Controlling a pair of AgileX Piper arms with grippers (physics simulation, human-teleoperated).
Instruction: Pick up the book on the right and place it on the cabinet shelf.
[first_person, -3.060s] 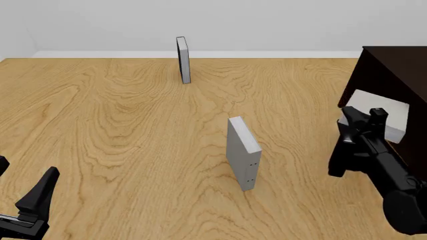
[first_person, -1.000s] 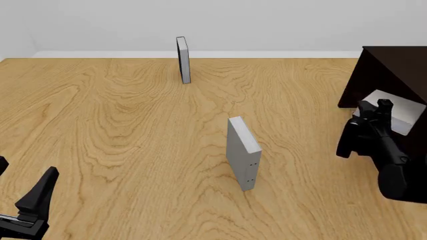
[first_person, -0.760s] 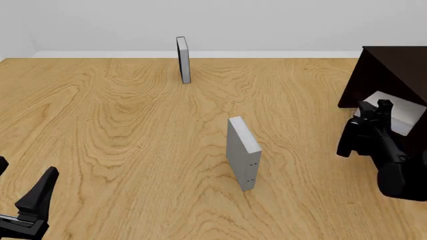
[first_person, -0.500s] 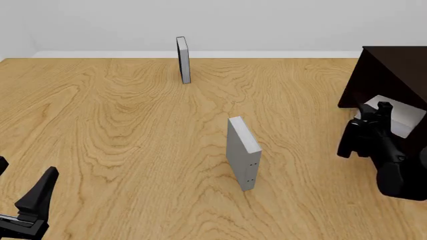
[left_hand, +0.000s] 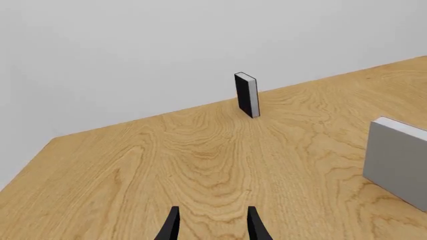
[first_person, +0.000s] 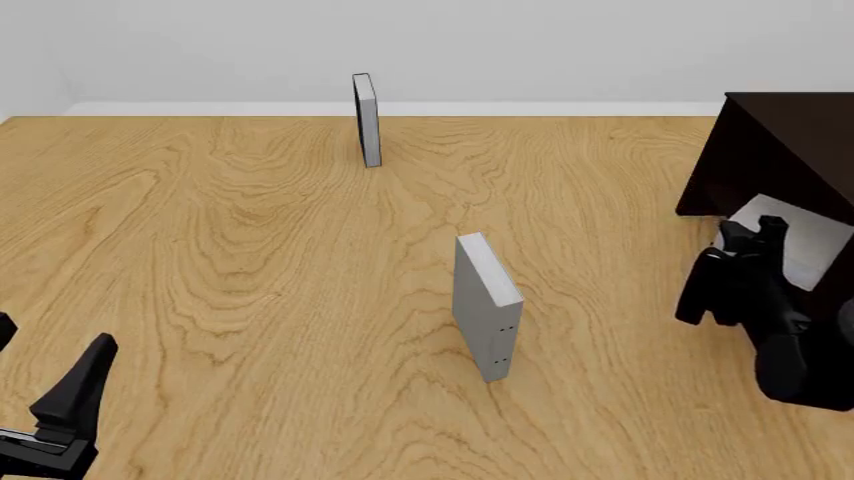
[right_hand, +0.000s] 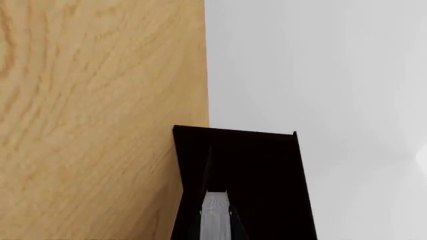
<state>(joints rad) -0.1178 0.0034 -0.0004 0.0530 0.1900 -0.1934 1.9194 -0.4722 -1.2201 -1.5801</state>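
Right gripper (first_person: 750, 235): pinching the book (first_person: 801, 240), lower right of frame. Change: book has moved from outside the cabinet (first_person: 787, 140) deeper onto the cabinet shelf (first_person: 834, 262); placement nearly done. Left gripper (left_hand: 212, 226): spread, idle over the tabletop (first_person: 267, 260).

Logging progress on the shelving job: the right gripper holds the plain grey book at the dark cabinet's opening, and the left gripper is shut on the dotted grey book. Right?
Not quite. The left gripper is open and empty, well short of the dotted grey book, as the left wrist view shows. The right gripper does hold the plain grey book at the cabinet.
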